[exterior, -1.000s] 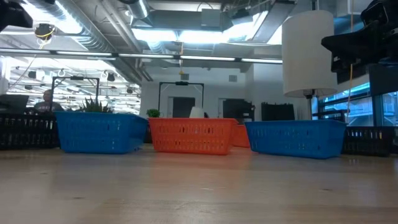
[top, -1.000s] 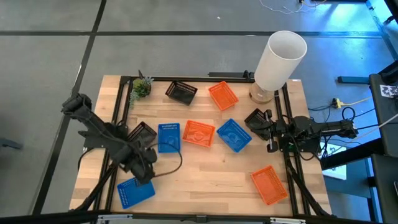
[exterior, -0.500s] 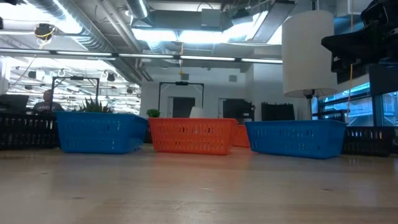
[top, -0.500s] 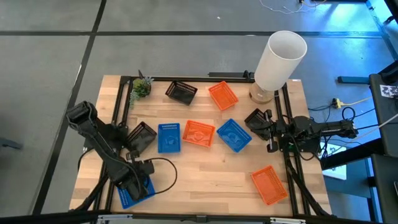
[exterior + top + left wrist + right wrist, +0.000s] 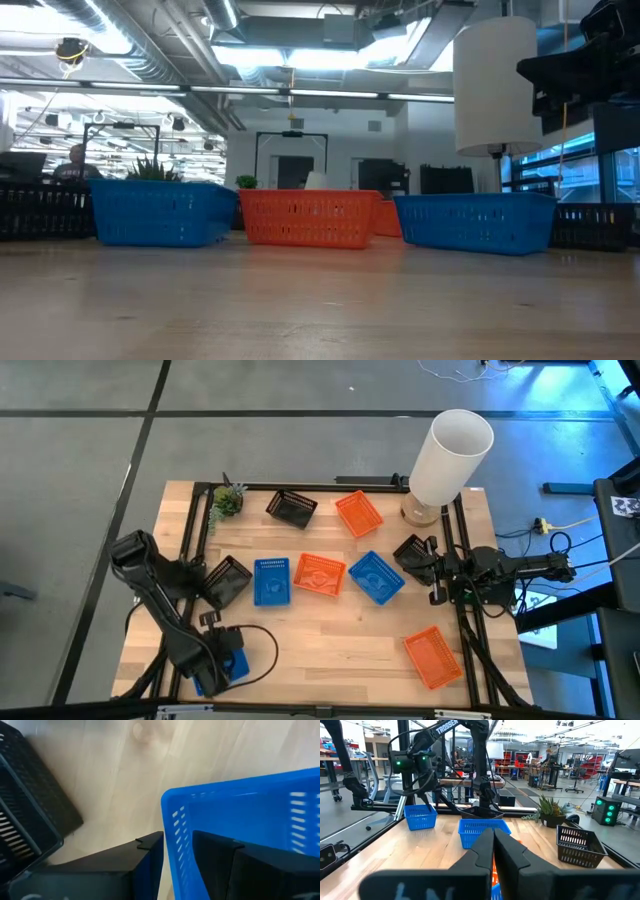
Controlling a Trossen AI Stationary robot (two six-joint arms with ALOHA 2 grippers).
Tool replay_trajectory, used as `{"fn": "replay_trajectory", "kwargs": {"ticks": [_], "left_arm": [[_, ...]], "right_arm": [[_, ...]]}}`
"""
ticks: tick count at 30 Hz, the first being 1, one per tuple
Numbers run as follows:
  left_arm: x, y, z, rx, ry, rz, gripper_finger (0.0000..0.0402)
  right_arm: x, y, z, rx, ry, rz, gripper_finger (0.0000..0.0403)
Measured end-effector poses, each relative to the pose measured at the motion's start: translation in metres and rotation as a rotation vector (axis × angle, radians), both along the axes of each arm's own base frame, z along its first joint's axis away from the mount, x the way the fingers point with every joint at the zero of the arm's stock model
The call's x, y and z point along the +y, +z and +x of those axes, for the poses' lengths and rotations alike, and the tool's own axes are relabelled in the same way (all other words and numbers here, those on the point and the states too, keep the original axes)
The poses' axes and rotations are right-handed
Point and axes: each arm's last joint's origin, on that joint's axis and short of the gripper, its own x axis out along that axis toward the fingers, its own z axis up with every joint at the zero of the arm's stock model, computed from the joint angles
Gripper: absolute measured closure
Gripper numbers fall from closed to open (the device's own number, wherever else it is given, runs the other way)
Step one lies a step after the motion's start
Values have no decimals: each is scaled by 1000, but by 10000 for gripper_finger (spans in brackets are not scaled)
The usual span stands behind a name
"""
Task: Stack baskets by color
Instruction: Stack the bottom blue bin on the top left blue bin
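Blue, orange and black baskets lie scattered on the wooden table (image 5: 330,630), each flat on its bottom. My left gripper (image 5: 222,660) (image 5: 175,837) is open and points down over the blue basket (image 5: 236,666) (image 5: 250,805) at the near left. One finger (image 5: 147,862) stands outside the basket's end wall (image 5: 172,827) and the other finger (image 5: 215,857) inside it. My right gripper (image 5: 434,572) (image 5: 493,840) is shut and holds nothing; it waits level at the table's right edge beside a black basket (image 5: 412,552). My left gripper straddles the near-left blue basket's end wall (image 5: 172,827) from above, one finger inside the basket and one outside. I cannot tell whether either finger touches the wall. The basket sits flat on the table.
In the middle row stand a black basket (image 5: 228,578), a blue one (image 5: 271,581), an orange one (image 5: 320,575) and another blue one (image 5: 377,577). A black (image 5: 292,508) and an orange basket (image 5: 358,513) lie farther back, an orange one (image 5: 434,656) near right. Tall white cylinder (image 5: 450,455) and small plant (image 5: 227,502) stand at the far edge.
My left gripper has gone toward the table's near edge and down, from beside the middle-row baskets onto the near-left blue basket, with its fingers now on either side of the basket's wall. It has stayed open. No basket has moved.
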Motion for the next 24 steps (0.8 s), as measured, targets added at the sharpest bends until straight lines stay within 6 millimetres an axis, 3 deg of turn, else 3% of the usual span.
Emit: {"fn": "replay_trajectory", "kwargs": {"ticks": [17,24], "left_arm": [[-5,-47,13,135,0,132,311],[12,-43,32,201,47,56,391]], "right_arm": [[0,2,0,-16,1,12,389],[0,2,0,-19,1,14,389]]}}
